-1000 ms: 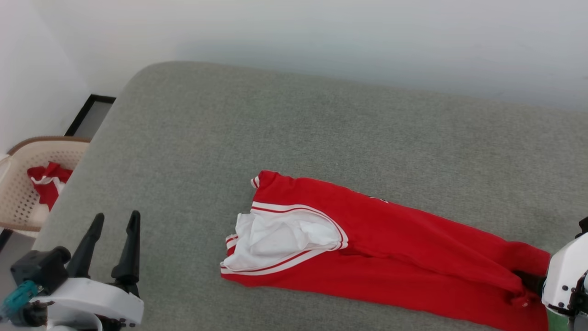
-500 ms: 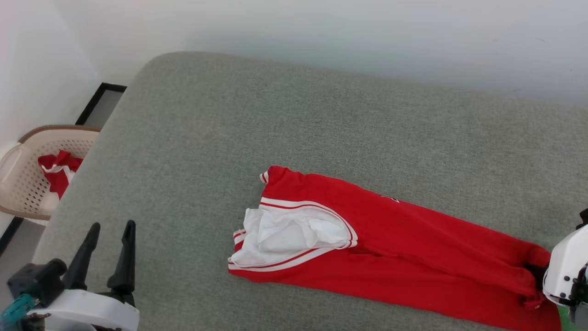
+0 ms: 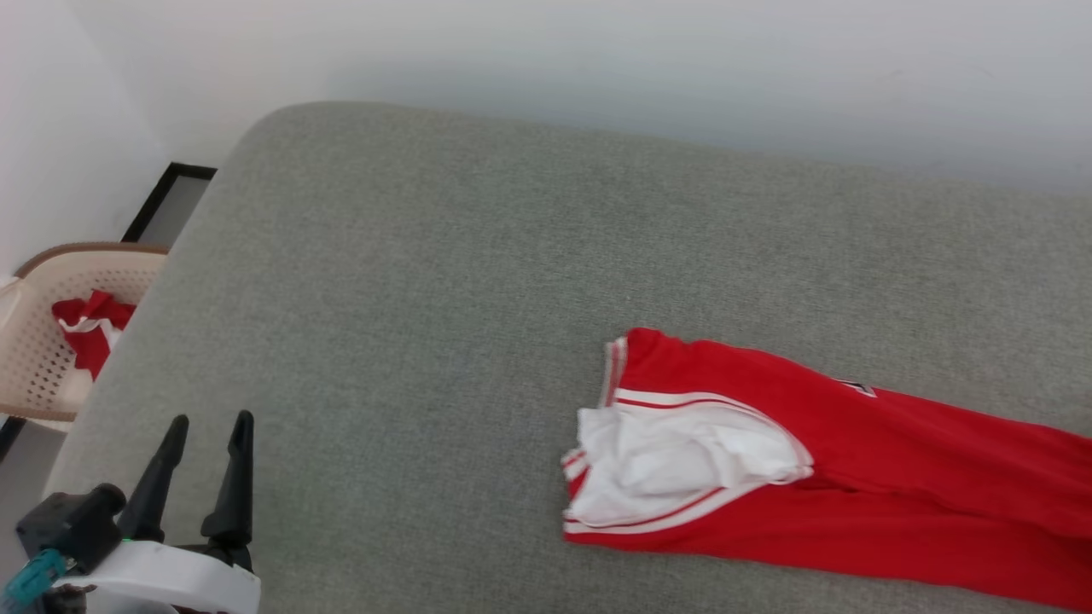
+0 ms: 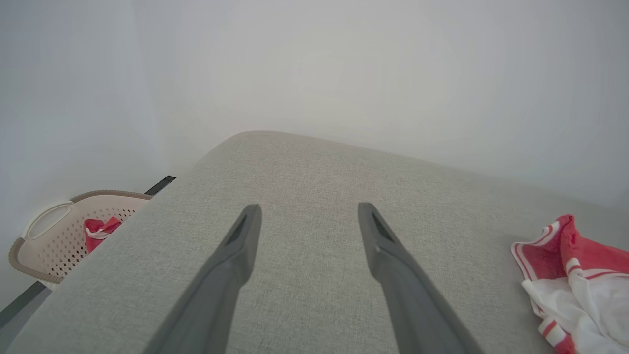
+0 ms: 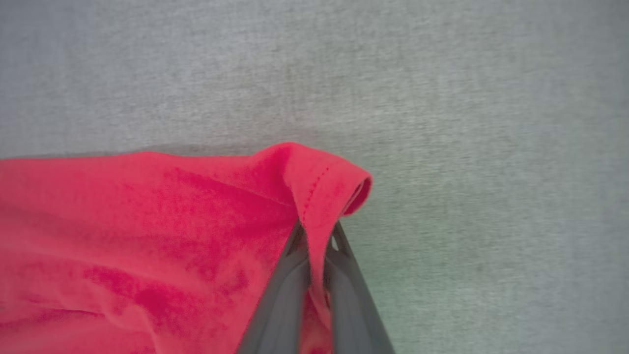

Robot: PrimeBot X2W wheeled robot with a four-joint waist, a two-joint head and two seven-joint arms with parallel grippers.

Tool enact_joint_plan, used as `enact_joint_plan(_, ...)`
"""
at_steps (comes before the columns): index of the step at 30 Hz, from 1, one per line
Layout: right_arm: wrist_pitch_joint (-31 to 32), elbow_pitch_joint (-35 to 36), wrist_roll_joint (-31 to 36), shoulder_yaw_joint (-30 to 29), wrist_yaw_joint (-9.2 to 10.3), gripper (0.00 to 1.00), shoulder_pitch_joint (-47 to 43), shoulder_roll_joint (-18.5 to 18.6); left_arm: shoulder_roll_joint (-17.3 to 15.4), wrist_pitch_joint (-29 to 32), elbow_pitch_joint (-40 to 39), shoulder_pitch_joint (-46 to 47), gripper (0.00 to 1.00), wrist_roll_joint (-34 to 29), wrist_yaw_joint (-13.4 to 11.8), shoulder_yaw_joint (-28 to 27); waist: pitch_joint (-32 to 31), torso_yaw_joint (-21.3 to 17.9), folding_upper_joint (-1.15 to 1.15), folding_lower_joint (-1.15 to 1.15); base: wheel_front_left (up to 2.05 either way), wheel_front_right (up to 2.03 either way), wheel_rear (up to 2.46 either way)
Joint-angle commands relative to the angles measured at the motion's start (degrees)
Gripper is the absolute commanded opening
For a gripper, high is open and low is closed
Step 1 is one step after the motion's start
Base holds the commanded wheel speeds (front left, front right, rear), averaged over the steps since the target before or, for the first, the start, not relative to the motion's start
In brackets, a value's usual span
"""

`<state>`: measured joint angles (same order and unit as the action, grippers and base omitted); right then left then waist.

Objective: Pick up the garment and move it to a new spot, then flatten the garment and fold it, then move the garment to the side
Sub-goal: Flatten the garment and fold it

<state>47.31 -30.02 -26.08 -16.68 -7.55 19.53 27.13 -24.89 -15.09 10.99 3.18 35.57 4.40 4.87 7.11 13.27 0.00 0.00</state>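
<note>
Because the garment (image 3: 896, 477) lies drawn out in one long band on the grey upholstered surface (image 3: 426, 256), its long axis runs from the armhole end, a little right of the head view's middle, out toward the robot's right, where the cloth passes that view's edge. White lining and striped trim show at the armhole end, which faces the robot's left. A scrap of black-and-white lettering peeks from the upper fold.

At the other end, the right gripper (image 5: 318, 235) has its jaws pinched closed on a hemmed red corner. The stitched edge curls over the fingertips and the rest of the cloth trails off to that view's left.

The left gripper (image 3: 212, 419) hovers over bare upholstery at the lower left, jaws parted and holding nothing, well apart from the armhole end lying to its right. The right arm therefore has the cloth, and the left arm is the nearer one to the free end.

I judge that a pull by the right arm would act along the long axis. Flattening would call for the left jaws to cross rightward to the trim.

Off the surface's left edge, a beige lattice basket (image 3: 34, 358) holds a smaller red-and-white bundle (image 3: 85, 328).
</note>
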Motion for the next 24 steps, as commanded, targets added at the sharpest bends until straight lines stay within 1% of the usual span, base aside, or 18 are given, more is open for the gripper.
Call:
enact_joint_plan(1, -0.39, -0.3, 1.18, -0.89, 0.14, 0.0, -0.42, 0.93, 0.27, -0.03, 0.2, -0.55, 1.0, -0.46, 0.27, -0.1, -0.12, -0.5, 0.0, 0.0, 0.0, 0.0, 0.0)
enact_joint_plan(4, 0.13, 0.07, 1.82, -1.03, 0.14, 0.0, -0.09, 1.74, 0.44, -0.03, 0.5, -0.74, 1.0, -0.69, 0.64, -0.25, -0.42, -1.23, 0.0, 0.0, 0.0, 0.0, 0.0)
enact_joint_plan(7, 1.49, 2.33, -0.13, -0.35, 0.13, 0.0, 0.06, 1.16, 0.59, -0.03, 0.79, -0.9, 1.0, -0.9, 0.87, -0.23, -0.91, -1.91, 0.0, 0.0, 0.0, 0.0, 0.0)
enact_joint_plan(12, 5.45, 10.23, -4.54, 2.72, 0.13, 0.0, -1.59, -0.61, 0.63, -0.03, 1.21, -1.51, 1.0, -0.76, 1.1, -0.19, -2.29, -2.79, 0.0, 0.0, 0.0, 0.0, 0.0)
enact_joint_plan(15, 8.24, 16.46, -7.22, 4.05, 0.12, 0.0, -2.36, -3.28, 0.62, 0.04, 1.3, -2.24, 1.0, -0.66, 0.92, -0.04, -3.12, -3.14, 0.0, 0.0, 0.0, 0.0, 0.0)
enact_joint_plan(19, 10.95, 23.37, -6.91, 5.96, 0.12, 0.0, -1.48, -9.29, 0.87, 0.24, 0.91, -2.4, 1.0, -0.48, 0.68, 0.37, -3.77, -3.2, 0.0, 0.0, 0.0, 0.0, 0.0)
enact_joint_plan(22, 11.66, 25.65, -5.98, 8.31, 0.12, 0.0, 0.0, -13.86, 1.14, 0.33, 1.01, -2.05, 1.0, -0.95, 0.72, 1.19, -4.17, -2.63, 0.0, 0.0, 0.0, 0.0, 0.0)
enact_joint_plan(24, 11.27, 25.69, -5.23, 10.69, 0.12, 0.0, 1.09, -16.26, 1.35, 0.39, 1.23, -1.48, 1.0, -1.02, 0.8, 1.79, -4.37, -2.06, 0.0, 0.0, 0.0, 0.0, 0.0)
